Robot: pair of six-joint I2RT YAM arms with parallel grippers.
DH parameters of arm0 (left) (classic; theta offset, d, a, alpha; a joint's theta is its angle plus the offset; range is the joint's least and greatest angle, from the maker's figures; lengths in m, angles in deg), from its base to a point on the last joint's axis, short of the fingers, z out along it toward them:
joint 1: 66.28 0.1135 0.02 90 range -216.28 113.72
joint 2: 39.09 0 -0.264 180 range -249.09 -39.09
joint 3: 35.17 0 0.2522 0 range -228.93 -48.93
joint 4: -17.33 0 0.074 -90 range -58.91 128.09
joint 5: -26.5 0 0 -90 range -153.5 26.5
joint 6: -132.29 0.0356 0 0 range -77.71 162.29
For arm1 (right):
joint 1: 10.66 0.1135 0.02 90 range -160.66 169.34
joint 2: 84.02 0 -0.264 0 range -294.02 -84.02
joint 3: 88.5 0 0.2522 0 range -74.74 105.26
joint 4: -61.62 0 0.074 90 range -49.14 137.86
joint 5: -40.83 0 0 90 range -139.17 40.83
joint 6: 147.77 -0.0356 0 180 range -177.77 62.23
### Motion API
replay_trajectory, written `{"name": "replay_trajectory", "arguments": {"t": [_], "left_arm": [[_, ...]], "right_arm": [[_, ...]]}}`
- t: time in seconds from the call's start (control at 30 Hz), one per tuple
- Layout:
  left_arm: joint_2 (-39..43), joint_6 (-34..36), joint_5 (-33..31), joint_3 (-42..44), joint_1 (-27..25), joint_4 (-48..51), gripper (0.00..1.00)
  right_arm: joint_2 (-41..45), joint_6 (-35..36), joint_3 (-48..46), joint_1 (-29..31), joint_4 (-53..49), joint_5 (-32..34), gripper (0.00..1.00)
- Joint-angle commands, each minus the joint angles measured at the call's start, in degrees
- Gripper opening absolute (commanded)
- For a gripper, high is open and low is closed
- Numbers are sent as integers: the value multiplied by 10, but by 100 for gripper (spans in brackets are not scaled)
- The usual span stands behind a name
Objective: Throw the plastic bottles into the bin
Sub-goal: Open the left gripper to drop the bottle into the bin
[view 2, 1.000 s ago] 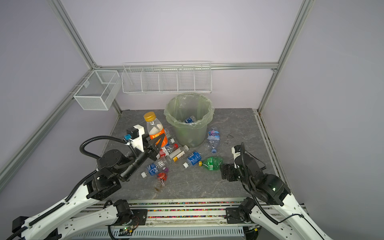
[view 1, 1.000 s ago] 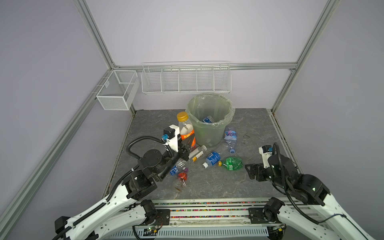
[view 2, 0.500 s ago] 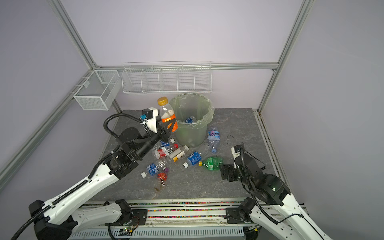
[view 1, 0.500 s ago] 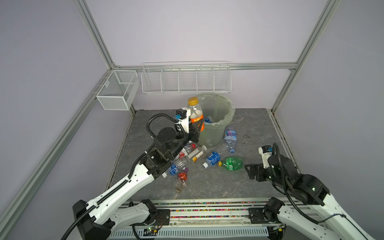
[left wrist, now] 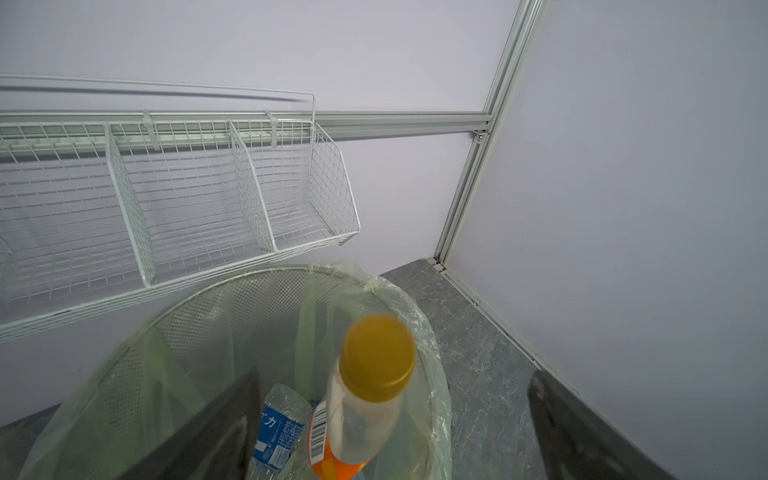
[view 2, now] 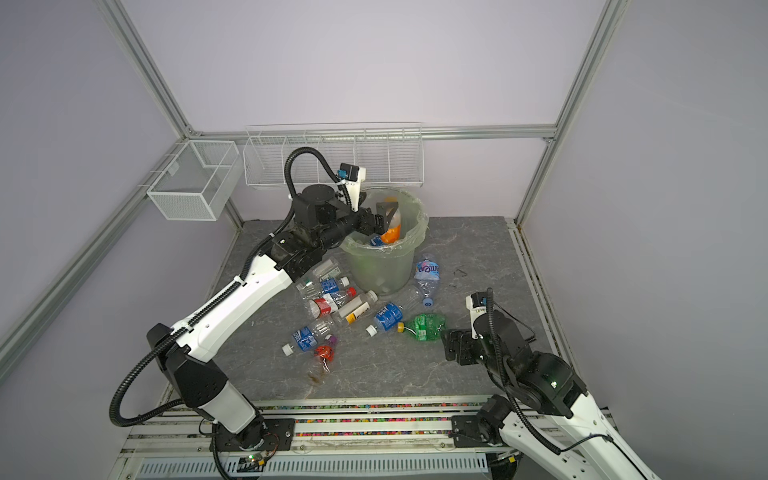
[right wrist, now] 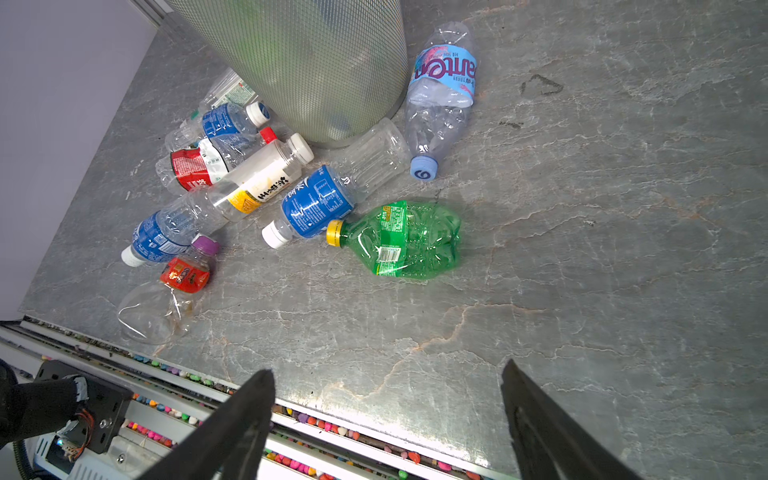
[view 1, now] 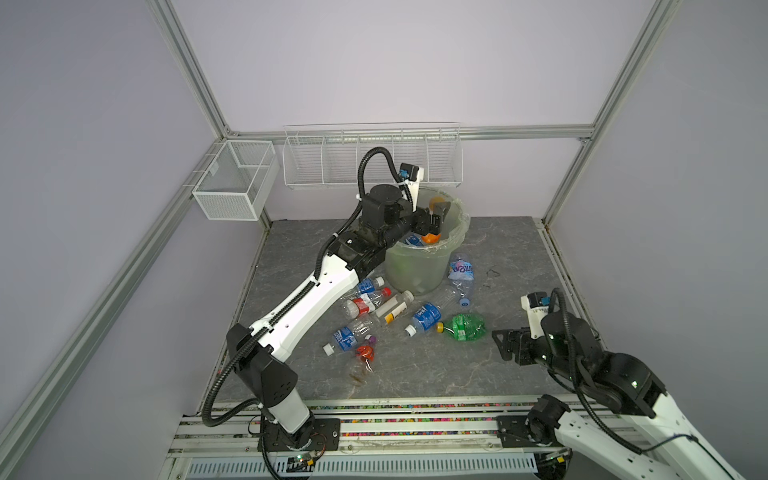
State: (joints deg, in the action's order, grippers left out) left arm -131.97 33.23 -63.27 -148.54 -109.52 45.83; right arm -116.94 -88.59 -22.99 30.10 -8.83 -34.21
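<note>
**Orange-capped bottle at the bin mouth, a pile left on the worktop**

The left hand (view 1: 437, 217) reaches over the near-left rim of the bin (view 1: 415, 270). Its fingers (left wrist: 216, 428) stand wide apart, wider than the orange-capped bottle (left wrist: 365, 399) between them. The bottle is upright, cap up, with its orange-labelled lower part already below the rim. It looks blurred in the left wrist view, so it is probably dropping free, though I cannot rule out that it brushes one finger. Under it a blue-labelled bottle (left wrist: 276, 432) lies inside the liner.

The step in hand is the drop of this one bottle, and it reads as good as done.

The right hand (right wrist: 386, 370) hangs low over the near right of the worktop (view 1: 498, 249), open and empty. The green bottle (right wrist: 407, 239) lies on its side closest to it. Further left lie a blue-labelled bottle with a white cap (right wrist: 316, 205) and a yellow-labelled bottle (right wrist: 262, 187). A pale-blue-labelled bottle (right wrist: 442, 83) lies against the bin's right side. More bottles crowd the bin's near-left foot.

The task is well short of finished. Next, the left arm should lift clear of the rim without snagging the thin liner. The right hand could then take the green bottle, closing across its crumpled body, which may flex or slip.
</note>
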Motion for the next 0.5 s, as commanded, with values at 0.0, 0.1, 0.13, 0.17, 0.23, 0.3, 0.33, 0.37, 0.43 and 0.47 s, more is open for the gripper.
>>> {"name": "replay_trajectory", "arguments": {"t": [0.0, 0.1, 0.13, 0.17, 0.23, 0.3, 0.33, 0.37, 0.43, 0.47], "left_arm": [[98, -21, 17, 57, -3, -8, 99], [178, -28, 18, 125, -8, -40, 99], [202, -26, 13, 145, -11, -41, 99], [226, -23, 6, 163, -15, -41, 99], [280, -9, -18, 215, -26, -38, 98], [328, 5, -52, 255, -38, -28, 99], [353, 6, -64, 277, -39, -23, 99], [371, 5, -71, 293, -39, -18, 99], [414, 1, -79, 329, -40, -8, 99], [429, -2, -83, 343, -40, -4, 99]], "right_arm": [[15, 4, -9, 0, -10, 7, 88], [10, 4, -10, 0, 1, 5, 88], [5, 4, -10, 0, 3, 6, 88], [0, 4, -10, 0, 5, 5, 88], [-11, 5, -10, -1, 7, 3, 88], [-18, 4, -10, 0, 9, 3, 88], [-22, 4, -10, 0, 10, 1, 88], [-25, 4, -27, -1, 12, -1, 88], [-32, 6, -31, 0, 14, -8, 88], [-36, 7, -32, 0, 14, -12, 88]]}}
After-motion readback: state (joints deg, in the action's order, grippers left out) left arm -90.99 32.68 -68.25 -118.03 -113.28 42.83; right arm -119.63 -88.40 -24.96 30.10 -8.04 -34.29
